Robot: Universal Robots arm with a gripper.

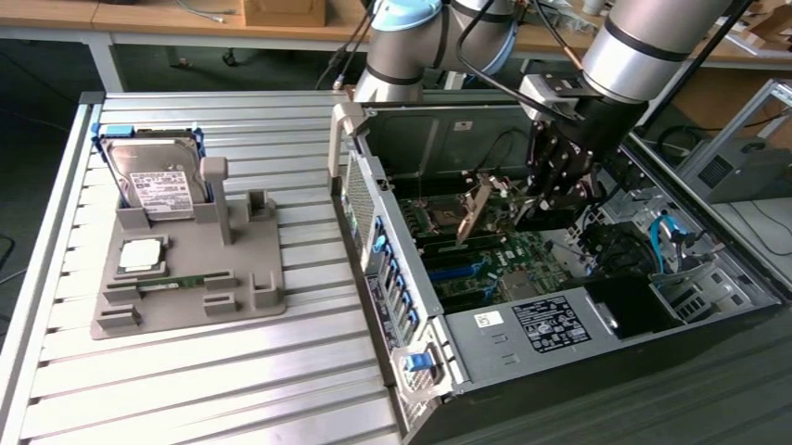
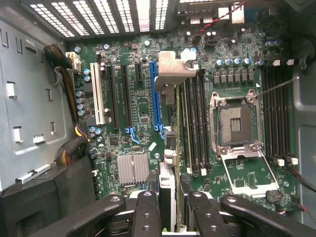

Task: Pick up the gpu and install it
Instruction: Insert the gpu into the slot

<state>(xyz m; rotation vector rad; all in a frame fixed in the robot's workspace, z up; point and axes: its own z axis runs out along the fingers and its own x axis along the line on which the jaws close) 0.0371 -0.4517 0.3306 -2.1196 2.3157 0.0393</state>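
Inside the open computer case, laid on its side on the bench: the gpu, pinched between the fingers of the hand and held tilted above the motherboard, greenish-brown face showing in the exterior view. Reached from above by the silver-grey arm.

From the wrist, seen edge-on: the gpu running out from the hand to its silver bracket, just beside a long blue slot and alongside a row of black slots. Elsewhere on the motherboard: a white slot, a ribbed heatsink, an open processor socket. Bundled cables against one case wall, vent slits in the wall beyond the bracket.

At the near end of the case in the exterior view, a silver box with a printed label.

Well apart, toward the exterior view's left: a grey moulded fixture tray resting on the bench. Standing in its far slot, a silver hard drive with a white label; lying flat nearer, a square processor chip; set on edge in a groove, a narrow green memory stick.

Beneath it all, ribbed aluminium slats. Beyond the bench, wooden desks, a cardboard box and loose cables.
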